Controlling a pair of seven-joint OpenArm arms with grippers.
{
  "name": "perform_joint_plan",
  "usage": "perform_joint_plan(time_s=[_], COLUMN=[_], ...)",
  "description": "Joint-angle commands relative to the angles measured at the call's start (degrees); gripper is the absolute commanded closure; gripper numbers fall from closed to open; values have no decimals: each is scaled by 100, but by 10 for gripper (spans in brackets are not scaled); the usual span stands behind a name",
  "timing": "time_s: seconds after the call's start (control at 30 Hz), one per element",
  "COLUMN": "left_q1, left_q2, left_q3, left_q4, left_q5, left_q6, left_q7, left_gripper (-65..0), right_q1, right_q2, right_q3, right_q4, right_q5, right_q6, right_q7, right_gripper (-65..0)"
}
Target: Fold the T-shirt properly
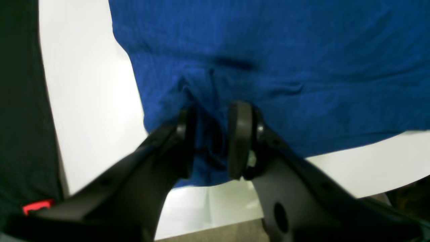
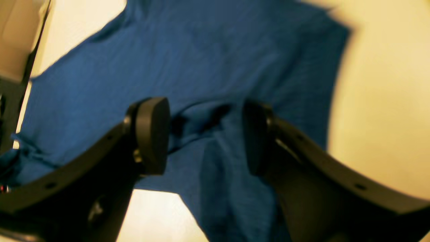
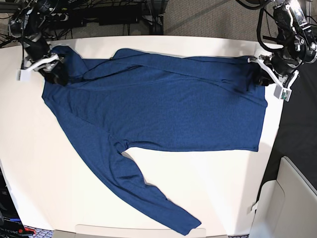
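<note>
The dark blue long-sleeved T-shirt (image 3: pixel 168 104) lies spread flat on the white table (image 3: pixel 59 173). One sleeve (image 3: pixel 148 198) runs to the front edge; the other lies folded across the top of the shirt. My left gripper (image 3: pixel 258 75) is at the shirt's right end. In the left wrist view it (image 1: pixel 212 141) is partly open above a bunched fold of the T-shirt (image 1: pixel 302 67). My right gripper (image 3: pixel 53 73) is at the shirt's far left corner. In the right wrist view it (image 2: pixel 205 134) stands open, with a ridge of the T-shirt (image 2: pixel 201 50) between the jaws.
Cables and a power strip (image 3: pixel 99 12) lie behind the table's back edge. The table's right edge is just past my left gripper. A pale panel (image 3: pixel 292 198) stands off the table at the front right.
</note>
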Motion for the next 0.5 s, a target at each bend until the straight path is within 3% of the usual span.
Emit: perform_joint_plan(time_s=[0.0, 0.27, 0.47], left_q1=[-11, -46, -687], left_q2=[-106, -114, -114], left_q3=[-65, -557, -627], left_q4=[95, 420, 464], left_q5=[-23, -23, -23], left_q6=[100, 240, 249], left_q7=[-80, -80, -80], left_gripper=[-158, -158, -158], right_q1=[11, 46, 275], right_q2=[88, 281, 378], right_q3=[111, 269, 269], right_q4=[95, 95, 51], right_q5=[197, 479, 602], right_q6=[54, 54, 54], right_q7=[96, 96, 122], right_gripper=[-340, -340, -340])
